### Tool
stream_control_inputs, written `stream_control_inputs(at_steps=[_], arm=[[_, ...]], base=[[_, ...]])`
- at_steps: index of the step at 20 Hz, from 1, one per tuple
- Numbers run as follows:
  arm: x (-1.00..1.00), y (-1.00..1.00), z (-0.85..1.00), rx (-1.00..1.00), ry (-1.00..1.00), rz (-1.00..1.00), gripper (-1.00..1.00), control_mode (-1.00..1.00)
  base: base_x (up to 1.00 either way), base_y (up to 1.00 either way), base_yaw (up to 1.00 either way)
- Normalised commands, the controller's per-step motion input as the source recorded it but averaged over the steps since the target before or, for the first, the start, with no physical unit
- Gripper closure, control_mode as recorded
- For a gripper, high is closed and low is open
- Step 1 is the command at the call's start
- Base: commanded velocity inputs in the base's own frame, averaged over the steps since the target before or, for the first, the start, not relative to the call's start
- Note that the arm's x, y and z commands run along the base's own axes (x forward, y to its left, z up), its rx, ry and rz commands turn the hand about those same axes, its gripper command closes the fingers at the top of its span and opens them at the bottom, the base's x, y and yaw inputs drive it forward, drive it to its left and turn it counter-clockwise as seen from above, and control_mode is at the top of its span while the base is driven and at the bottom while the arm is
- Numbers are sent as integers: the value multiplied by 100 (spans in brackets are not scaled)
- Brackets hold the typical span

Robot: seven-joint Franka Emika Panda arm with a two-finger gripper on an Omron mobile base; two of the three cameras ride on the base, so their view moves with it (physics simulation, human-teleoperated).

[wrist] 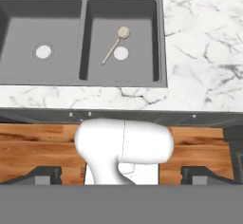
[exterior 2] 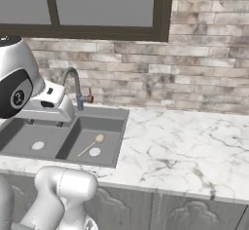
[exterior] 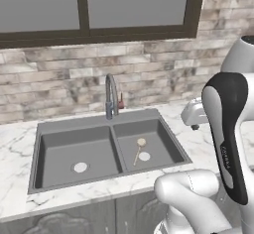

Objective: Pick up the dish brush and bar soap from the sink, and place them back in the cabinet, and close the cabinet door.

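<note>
The dish brush (exterior: pixel 139 150) (exterior 2: pixel 92 144) (wrist: pixel 114 45) lies in the right basin of the dark grey sink (exterior: pixel 74 126) (exterior 2: pixel 116 141) (wrist: pixel 161 38). Its tan stick handle runs diagonally, and its pale round head points toward the back right, beside the silver drain. My gripper (exterior: pixel 195 126) (exterior 2: pixel 46 122) (wrist: pixel 122 173) hangs high over the counter's front edge, near the right basin and well clear of the brush. It is open wide with nothing between its fingertips (wrist: pixel 45 173). The bar soap, the cabinet and the cabinet door are out of view.
A grey gooseneck faucet (exterior: pixel 111 95) (exterior 2: pixel 74 82) rises behind the divider, with a small reddish-brown knob (exterior 2: pixel 89 97) beside it. White marble counter (exterior 2: pixel 185 151) stretches to the right of the sink. A brick wall and a dark-framed window (exterior: pixel 89 10) stand behind. Carved base cabinets sit below.
</note>
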Motion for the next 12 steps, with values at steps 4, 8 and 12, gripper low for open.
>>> stream_control_inputs(at_steps=[4, 8, 12], arm=[[0, 0, 0, 0, 0, 0, -100, 100], [0, 0, 0, 0, 0, 0, -100, 100], [0, 0, 0, 0, 0, 0, -100, 100]], base=[[42, 8, -5], [49, 0, 4], [50, 0, 13]])
